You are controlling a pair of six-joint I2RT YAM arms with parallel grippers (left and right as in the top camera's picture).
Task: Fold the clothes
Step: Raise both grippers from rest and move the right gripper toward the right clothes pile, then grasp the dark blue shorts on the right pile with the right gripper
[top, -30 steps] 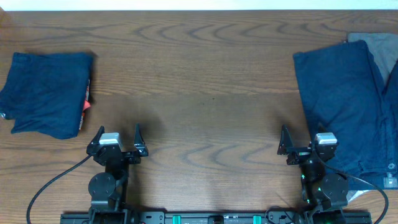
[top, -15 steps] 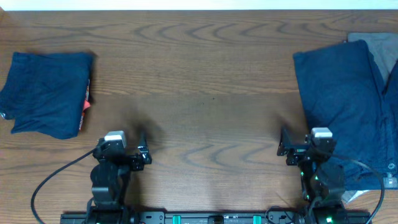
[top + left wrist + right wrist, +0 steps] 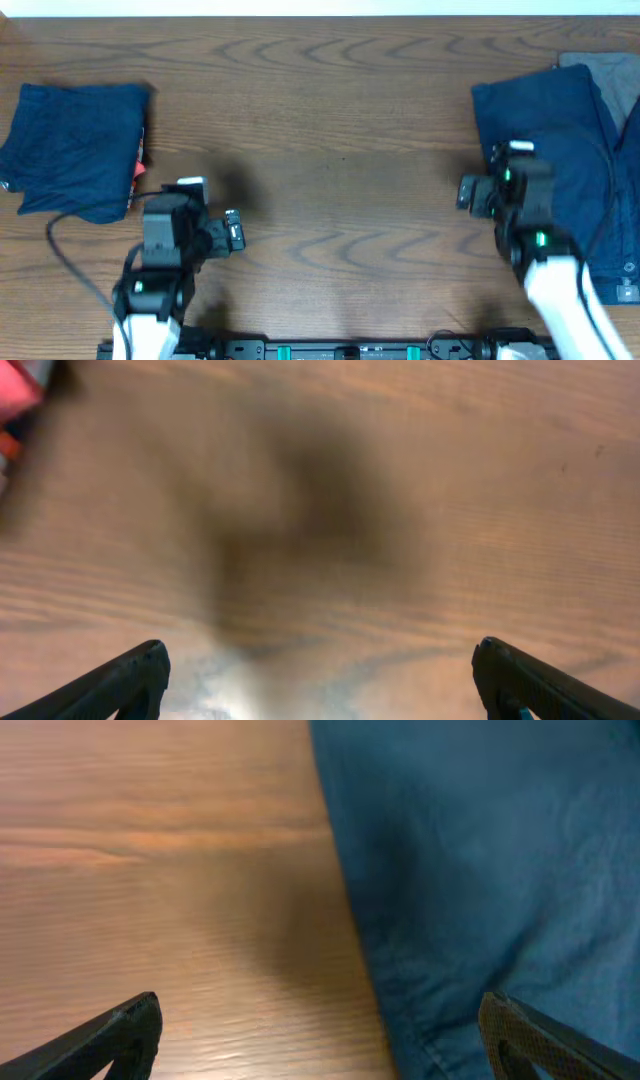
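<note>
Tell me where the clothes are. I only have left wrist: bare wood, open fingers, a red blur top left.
Observer: That blur is the red tag on a folded dark navy-blue garment, lying on the wooden table to the left of your left gripper.
Operator: Right arm?
Observer: The right gripper is open, over the left edge of a spread-out navy-blue garment.
Operator: Anything else?
Observer: A grey garment shows at that one's far right corner.

Table [image 3: 330,120] centre open; folded navy garment [image 3: 75,145] blocks left, navy pile [image 3: 540,100] right.
</note>
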